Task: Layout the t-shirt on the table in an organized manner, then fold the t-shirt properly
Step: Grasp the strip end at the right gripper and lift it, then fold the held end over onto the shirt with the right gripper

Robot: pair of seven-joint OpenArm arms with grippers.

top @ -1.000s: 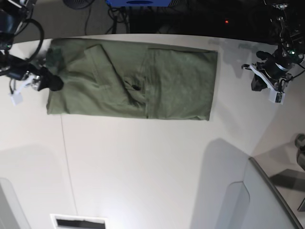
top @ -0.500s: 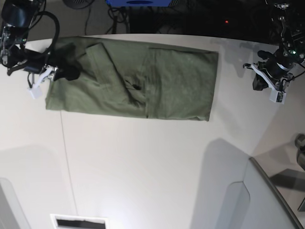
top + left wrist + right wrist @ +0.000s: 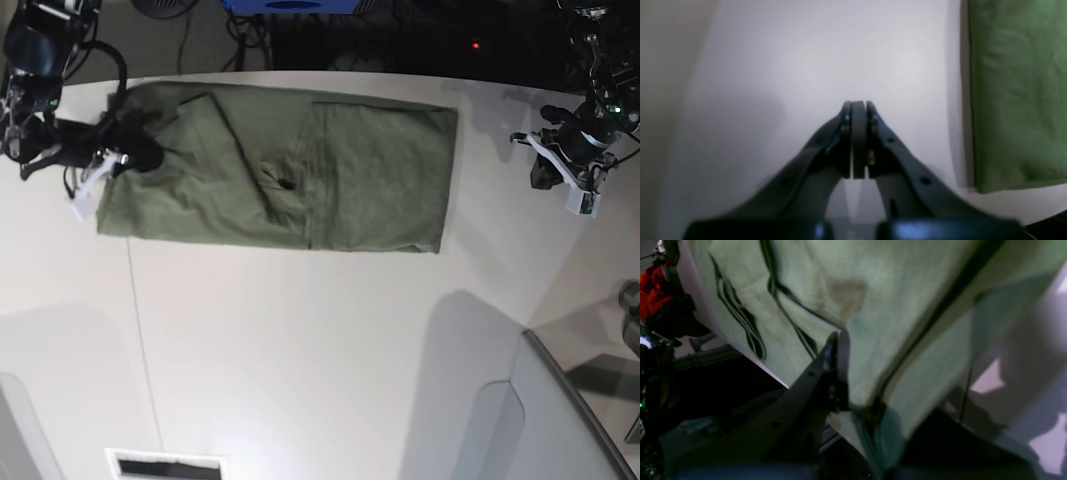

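Olive-green cotton t-shirt laid flat as long rectangle on smooth white worktop, sleeves folded in; final cross-folds judged left. Shirt end seen pinched between closed right fingers, arm held low over it. Left fingers pressed together, empty, parked just beside opposite shirt end.

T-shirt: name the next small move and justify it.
Probably lift the right gripper slightly and carry that end toward the other short edge. Its jaws look closed on the t-shirt, already a long rectangle on the table, while the left gripper waits shut beside it.
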